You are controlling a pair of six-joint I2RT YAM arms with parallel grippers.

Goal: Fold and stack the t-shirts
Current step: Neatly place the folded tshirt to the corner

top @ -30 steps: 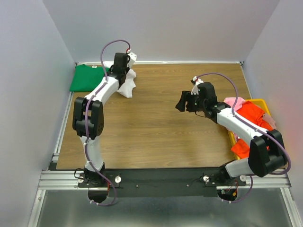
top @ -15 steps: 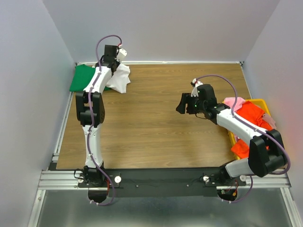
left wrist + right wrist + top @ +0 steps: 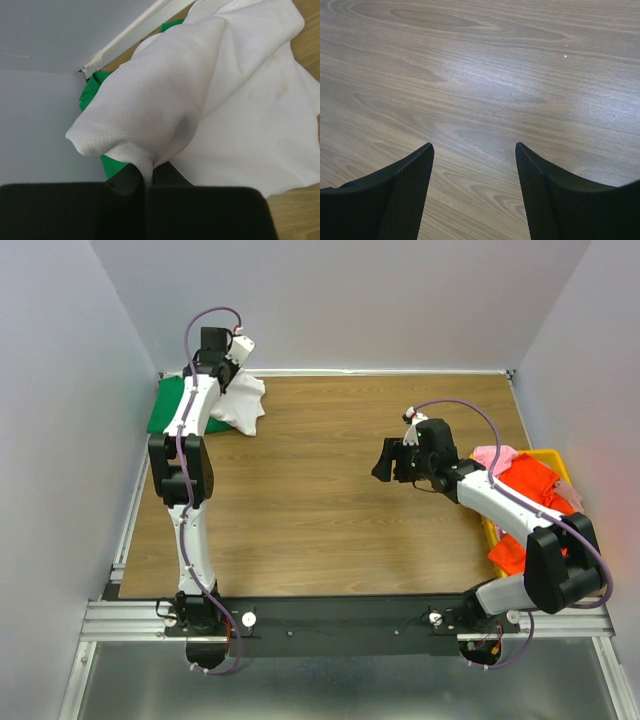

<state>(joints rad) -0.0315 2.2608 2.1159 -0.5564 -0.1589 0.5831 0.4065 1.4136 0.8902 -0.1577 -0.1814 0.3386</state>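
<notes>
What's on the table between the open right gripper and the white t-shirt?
Nothing: in the top view, only bare wooden table runs from the right gripper to the white t-shirt.

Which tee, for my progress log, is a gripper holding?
The white tee, pinched in the shut left gripper. The green tee lies on the table; pink tee and orange-red tee lie at the bin.

A wooden table with brown grain fills the bottom of the enclosure — pale grey walls rise on three sides. A yellow bin sits at its right edge. An aluminium rail runs along the near edge — a white strip along the far one.
</notes>
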